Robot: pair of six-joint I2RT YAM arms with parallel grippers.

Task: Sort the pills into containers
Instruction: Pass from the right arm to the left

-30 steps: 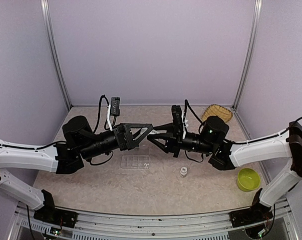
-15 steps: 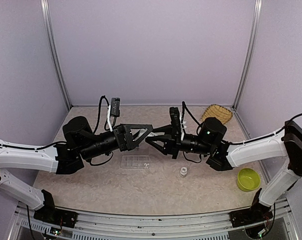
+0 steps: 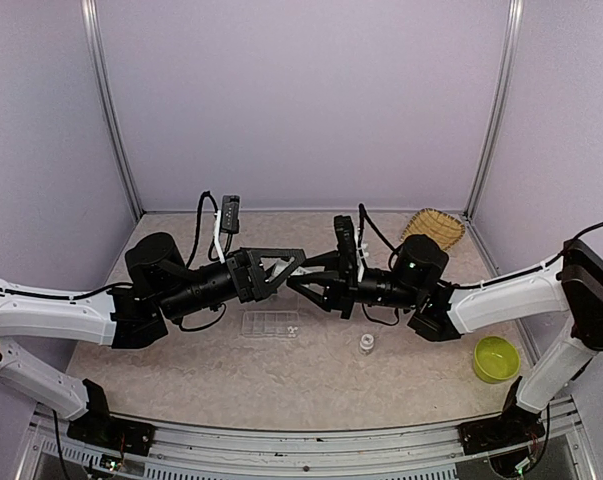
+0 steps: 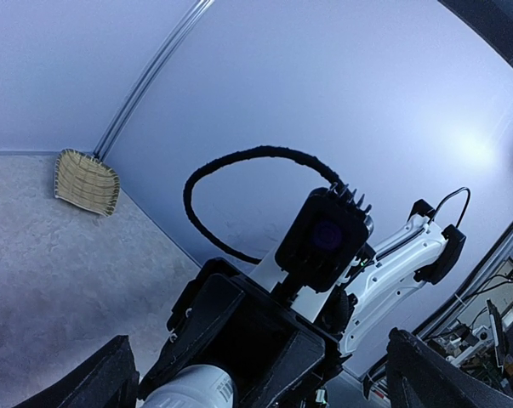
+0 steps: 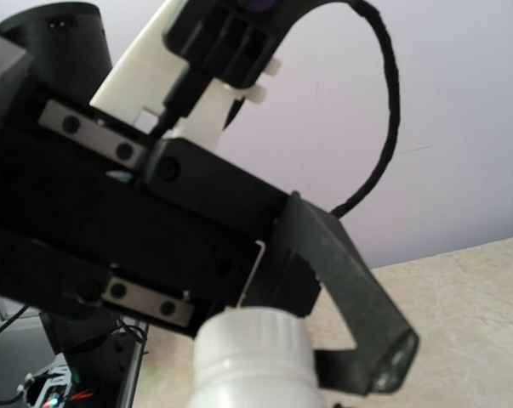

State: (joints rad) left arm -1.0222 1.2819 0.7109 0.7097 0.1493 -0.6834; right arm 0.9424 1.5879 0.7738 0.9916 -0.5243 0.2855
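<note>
Pills: a few white specks (image 3: 293, 329) at the right end of the clear box (image 3: 266, 322); inside a compartment or just beside it, cannot tell
Box: flat on the table (image 3: 181, 370), below where the two grippers meet; lid position not legible
Bottle: white bottle (image 5: 252, 350) held in the air, cap end toward the left arm
Right gripper (image 3: 316, 280): pinching the bottle by its body
Left gripper (image 4: 269, 378): fingers spread wide, one on each side of the cap end; contact not clear
Step (judged): take the cap. Centre it between the spread fingers, close squarely on the cap and not the bottle's shoulder, and keep the right arm steady
Risk (judged): closing off-centre would tilt the bottle
Views: right wrist alone shows the cap close beside a left finger (image 5: 350, 314); only the top view shows box and pills; left wrist adds the straw basket (image 4: 86, 181)
</note>
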